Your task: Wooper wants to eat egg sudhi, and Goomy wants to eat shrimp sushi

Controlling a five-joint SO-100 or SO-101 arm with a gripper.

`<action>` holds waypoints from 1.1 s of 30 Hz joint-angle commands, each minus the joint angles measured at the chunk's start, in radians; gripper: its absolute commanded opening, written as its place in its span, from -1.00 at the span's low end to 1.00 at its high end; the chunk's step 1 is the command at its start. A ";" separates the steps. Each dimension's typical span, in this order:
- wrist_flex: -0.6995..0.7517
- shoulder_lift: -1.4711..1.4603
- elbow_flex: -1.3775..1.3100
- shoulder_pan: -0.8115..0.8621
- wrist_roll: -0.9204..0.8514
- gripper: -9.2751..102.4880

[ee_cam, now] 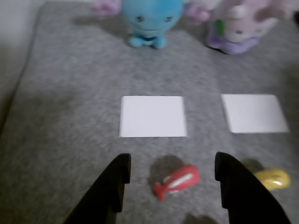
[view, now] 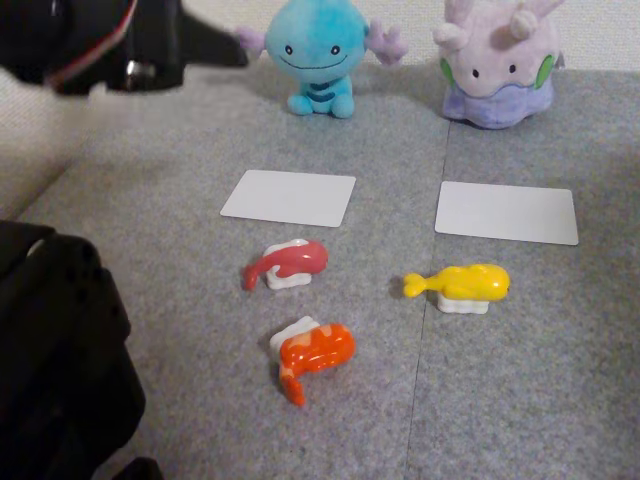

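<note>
count from the fixed view: two plush toys, two white cards, three toy sushi, all on grey carpet (view: pixel 150 200).

plush: wooper (view: pixel 318 55) sits top centre of the fixed view, goomy (view: pixel 497 65) top right, the two apart from each other. in the wrist view both sit along the top edge, wooper (ee_cam: pixel 148 21) centre, goomy (ee_cam: pixel 238 30) to its right, both blurred.

cards: left white card (view: pixel 289 197) lies below wooper, right white card (view: pixel 507 212) below goomy. i see nothing resting on either one. wrist view shows the same pair mid-frame, left white card (ee_cam: pixel 153 116) and right white card (ee_cam: pixel 253 113).

sushi: egg sudhi (view: pixel 460 285) lies right of centre in the fixed view, just below the right card, not touching it, tail pointing frame-left. shrimp sushi (view: pixel 312 355) sits lower centre, tail toward the bottom edge. pink-red sushi (view: pixel 286 265) lies between shrimp sushi and the left card, apart from both.

gripper (ee_cam: pixel 172 173): in the wrist view its two dark fingers rise from the bottom edge, jaws part open and gripping nothing. the pink-red sushi (ee_cam: pixel 176 181) appears in the gap between them; i cannot tell the height above it. the egg sudhi (ee_cam: pixel 273 178) shows partly at the lower right, beside the right-hand finger.

a dark blurred arm part (view: pixel 100 45) fills the upper left of the fixed view.
</note>
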 commanded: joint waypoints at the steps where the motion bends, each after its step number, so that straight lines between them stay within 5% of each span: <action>1: 0.003 -0.118 -0.153 0.106 0.017 -0.44; 15: 0.086 -0.787 -0.574 0.563 0.130 -0.44; 33: -0.117 -1.241 -0.580 0.598 0.173 -0.45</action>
